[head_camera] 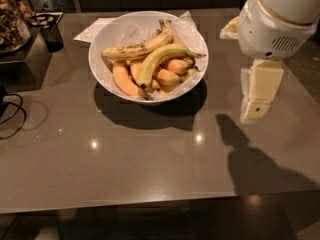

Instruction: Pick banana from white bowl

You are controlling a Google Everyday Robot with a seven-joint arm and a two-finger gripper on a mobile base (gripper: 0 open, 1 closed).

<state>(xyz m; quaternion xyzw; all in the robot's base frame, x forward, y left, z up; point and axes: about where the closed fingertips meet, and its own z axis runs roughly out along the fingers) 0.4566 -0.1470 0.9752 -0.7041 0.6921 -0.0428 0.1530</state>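
Observation:
The white bowl (pixel 101 74) stands on the grey table at the back centre, lined with crinkled white paper. The long greenish-yellow banana (pixel 161 58) lies curved on top of the pile, its dark tip at the lower left. A speckled yellow banana (pixel 134 50) lies behind it, and plump orange-yellow bananas (pixel 122 79) lie beneath. My gripper (pixel 255 96) hangs from the white arm at the right, above the table, well to the right of the bowl and apart from it. It holds nothing.
A paper sheet (pixel 91 29) lies behind the bowl on the left. A black cup (pixel 51 32), a dark box (pixel 24 61) and a black cable (pixel 11 110) sit at the left. The table's front edge (pixel 150 204) runs across below.

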